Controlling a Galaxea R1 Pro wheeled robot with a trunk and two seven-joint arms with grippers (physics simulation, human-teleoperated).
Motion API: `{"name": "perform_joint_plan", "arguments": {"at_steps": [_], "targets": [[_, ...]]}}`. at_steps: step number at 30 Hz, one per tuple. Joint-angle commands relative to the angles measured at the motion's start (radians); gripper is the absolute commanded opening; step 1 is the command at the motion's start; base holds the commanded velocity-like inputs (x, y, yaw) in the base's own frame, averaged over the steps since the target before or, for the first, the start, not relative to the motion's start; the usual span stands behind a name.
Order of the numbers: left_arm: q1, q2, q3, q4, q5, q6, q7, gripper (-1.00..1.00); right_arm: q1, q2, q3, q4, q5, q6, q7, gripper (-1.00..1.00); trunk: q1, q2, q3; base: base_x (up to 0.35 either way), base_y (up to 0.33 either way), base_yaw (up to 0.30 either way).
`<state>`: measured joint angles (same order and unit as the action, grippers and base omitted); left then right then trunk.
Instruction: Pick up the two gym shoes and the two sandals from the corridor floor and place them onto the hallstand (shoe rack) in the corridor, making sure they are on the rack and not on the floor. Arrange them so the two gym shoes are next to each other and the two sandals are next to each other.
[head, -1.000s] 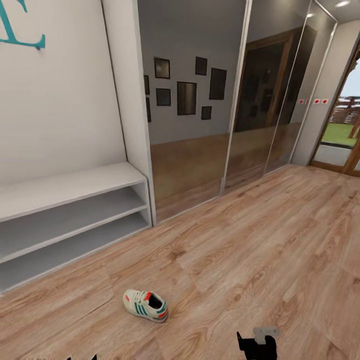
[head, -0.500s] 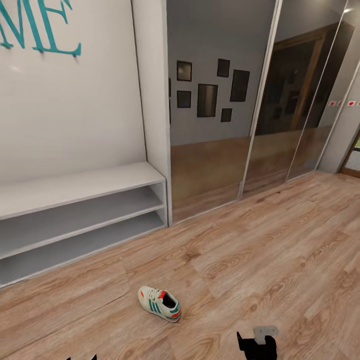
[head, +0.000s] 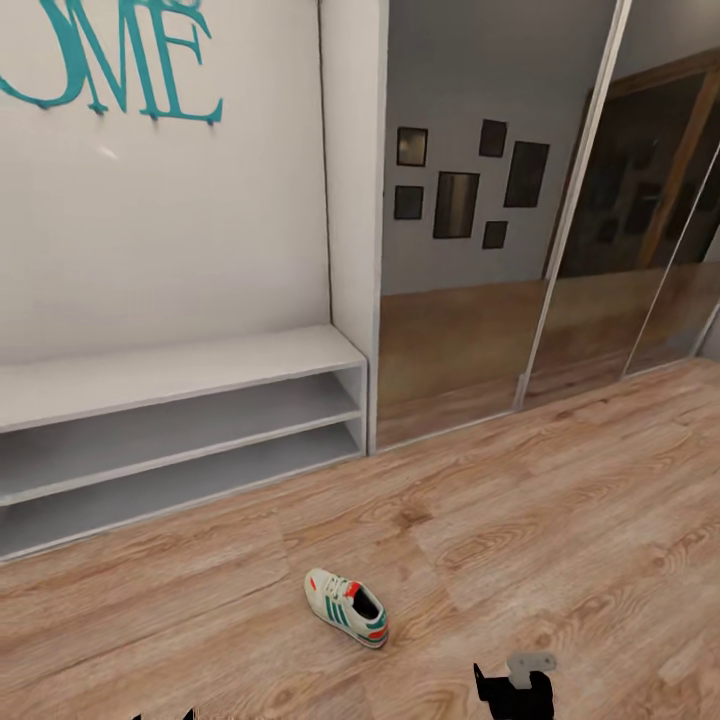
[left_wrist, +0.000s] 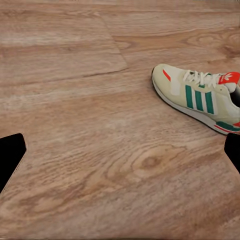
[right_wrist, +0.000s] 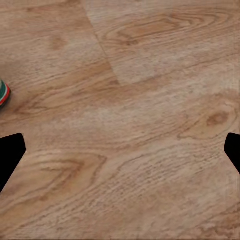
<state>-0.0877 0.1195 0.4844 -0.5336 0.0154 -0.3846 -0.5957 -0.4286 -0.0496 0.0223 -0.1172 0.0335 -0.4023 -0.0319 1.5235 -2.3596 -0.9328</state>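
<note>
Left gripper (left_wrist: 120, 150): fingers spread wide, nothing between them, hanging over the light-brown wood-grain plank floor (head: 560, 500) with the cream-white lace-up sneaker with green side stripes (left_wrist: 200, 97) just ahead and off to one side of the gap. Right gripper (right_wrist: 120, 150): also wide open and empty over bare planks; a green-and-orange sliver of that sneaker's sole (right_wrist: 3, 95) clips the edge of its wrist view.

Change over the last second: the whole head view has swung, so the camera or base turned and the things did not move. The long white two-shelf bench (head: 180, 400) now shows more of itself, and the teal wall lettering (head: 110, 60) above it has come further into view. The sneaker sits nearer the middle of the head view, on the floor in front of the bench's right end, well apart from it.

Judgement: approach phase, lining up on this shoe; nothing is picked yet. Both arms sit low, with the dark right wrist hardware (head: 515, 690) at the head view's bottom edge.
</note>
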Motion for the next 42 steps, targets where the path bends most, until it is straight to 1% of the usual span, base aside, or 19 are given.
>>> {"name": "perform_joint_plan", "arguments": {"at_steps": [1,14,27,42], "targets": [[-0.001,-0.001,0.005,0.001,0.002,0.0,-0.009,1.0,0.0,0.0,0.002,0.001,0.003,-0.003,-0.003,1.0,0.0,0.0,0.0,0.0,0.0,0.246],[-0.001,0.0,0.006,0.001,0.002,0.0,-0.009,1.0,-0.001,0.0,0.002,0.001,0.004,-0.003,-0.003,1.0,0.0,0.0,0.009,0.0,0.0,0.246],[-0.001,-0.001,0.031,0.001,0.003,-0.002,-0.009,1.0,-0.001,0.0,0.002,0.001,0.003,-0.003,-0.002,1.0,0.0,0.0,0.017,0.0,0.0,0.246],[-0.001,-0.001,0.033,0.001,0.003,-0.002,-0.01,1.0,0.0,0.0,0.002,0.001,0.003,-0.003,-0.002,1.0,0.0,0.0,0.028,0.0,0.0,0.246]]}}
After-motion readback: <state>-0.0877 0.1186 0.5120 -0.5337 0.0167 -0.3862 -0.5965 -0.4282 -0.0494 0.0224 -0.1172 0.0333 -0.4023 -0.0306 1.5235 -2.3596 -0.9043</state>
